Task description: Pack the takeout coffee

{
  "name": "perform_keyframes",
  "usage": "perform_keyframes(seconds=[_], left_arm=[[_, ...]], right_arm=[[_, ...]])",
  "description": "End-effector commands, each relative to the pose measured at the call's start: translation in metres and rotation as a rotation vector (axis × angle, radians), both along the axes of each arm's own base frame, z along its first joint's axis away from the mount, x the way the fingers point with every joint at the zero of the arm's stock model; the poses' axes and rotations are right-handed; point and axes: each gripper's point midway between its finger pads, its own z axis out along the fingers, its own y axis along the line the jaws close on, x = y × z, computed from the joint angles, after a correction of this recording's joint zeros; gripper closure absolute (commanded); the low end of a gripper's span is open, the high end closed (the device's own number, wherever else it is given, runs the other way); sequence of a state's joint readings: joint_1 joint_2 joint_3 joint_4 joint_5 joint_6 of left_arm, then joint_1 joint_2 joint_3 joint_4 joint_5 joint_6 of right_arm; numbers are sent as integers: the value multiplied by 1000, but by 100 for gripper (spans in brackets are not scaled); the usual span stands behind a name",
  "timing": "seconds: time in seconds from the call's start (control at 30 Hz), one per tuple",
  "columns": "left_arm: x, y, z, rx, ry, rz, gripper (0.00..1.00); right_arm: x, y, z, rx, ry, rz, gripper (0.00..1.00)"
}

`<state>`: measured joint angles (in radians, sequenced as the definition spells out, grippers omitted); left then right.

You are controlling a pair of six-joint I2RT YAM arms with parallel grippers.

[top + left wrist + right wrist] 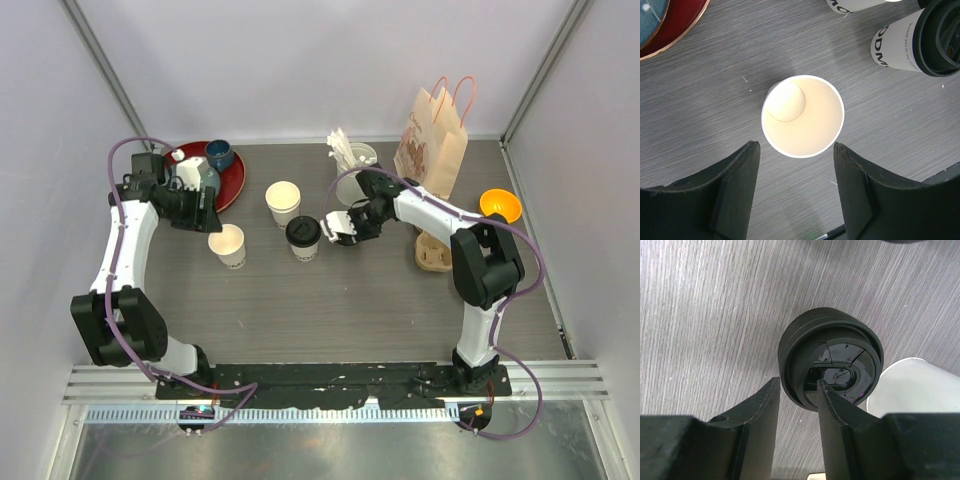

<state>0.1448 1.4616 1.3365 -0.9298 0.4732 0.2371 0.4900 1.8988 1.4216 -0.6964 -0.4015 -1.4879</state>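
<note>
Right pincer [798, 384], astride the rim of the round black plastic lid [840, 347] with grip unclear, could drag that loose lid over the table; left pincer [796, 146] hangs spread.

Matt paper cup [810, 127], smooth plastic lid [835, 327]

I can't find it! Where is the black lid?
In the top view, one black lid sits on a white cup near the middle of the table, right beside the right arm's tool, with two open cups to its left.
</note>
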Motion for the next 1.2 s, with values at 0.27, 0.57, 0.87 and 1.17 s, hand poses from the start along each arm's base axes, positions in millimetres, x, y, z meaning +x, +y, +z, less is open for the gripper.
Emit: perform_keyframes(seconds=[0.27, 0.57, 0.87, 1.17], left_arm=[[-1, -5, 3, -34, 0, -31, 35], [-1, -4, 2, -26, 4, -35, 35], [-1, -4, 0, -32, 12, -33, 35], [-2, -5, -3, -35, 21, -37, 35]], right_arm=[[17, 13, 32, 43, -86, 23, 55], [14, 9, 14, 7, -23, 8, 56], [13, 12, 10, -5, -5, 12, 62], [9, 11, 13, -13, -11, 14, 80]])
